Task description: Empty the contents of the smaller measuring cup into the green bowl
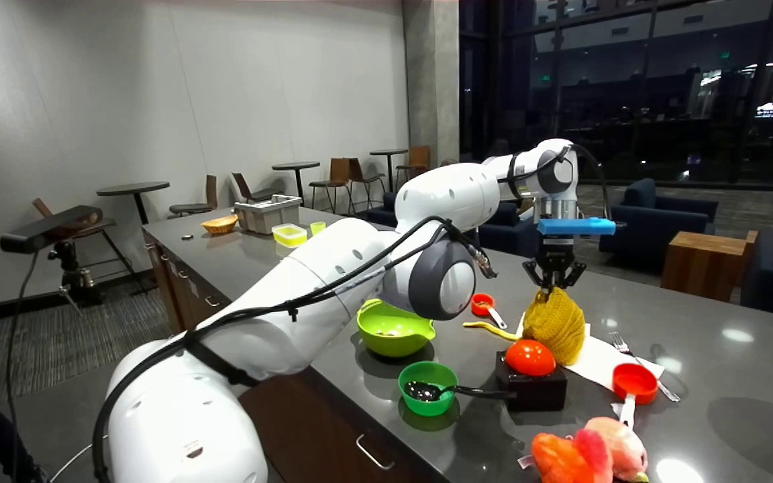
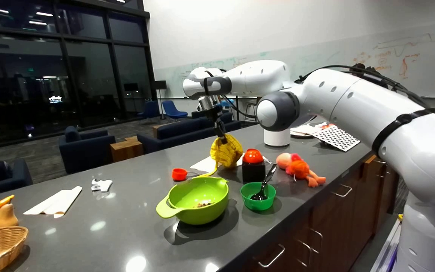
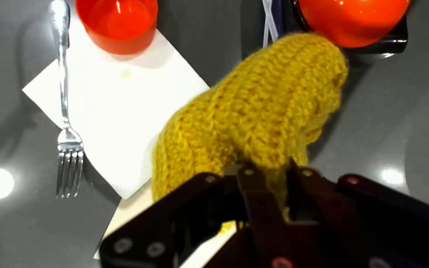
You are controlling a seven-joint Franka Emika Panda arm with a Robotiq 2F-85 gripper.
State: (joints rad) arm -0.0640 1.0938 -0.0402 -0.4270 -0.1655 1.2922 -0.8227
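fingers (image 3: 255,197) clench a fold of yellow knitted cloth (image 3: 255,104) in the wrist view, where the cloth hides part of a white paper sheet (image 3: 151,96); a fork (image 3: 69,140) lies across the sheet's corner, and a bigger red cup (image 3: 121,42) stands mouth up at the sheet's upper end. in an exterior view the smaller measuring cup (image 2: 179,174) sits upright on the tabletop (image 2: 119,226), behind the green bowl (image 2: 204,217) and apart from it, with small bits (image 2: 204,204) at the bottom of the bowl; a black spoon (image 2: 270,173) leans in a darker green tub (image 2: 257,206) near the bowl. in an exterior view the smaller measuring cup shows a white handle, its contents too small to make out; an orange-red dome (image 1: 529,357) sits on a black box (image 1: 534,394) next to the cloth, and an orange plush toy (image 1: 578,459) lies at the bottom edge of the view.
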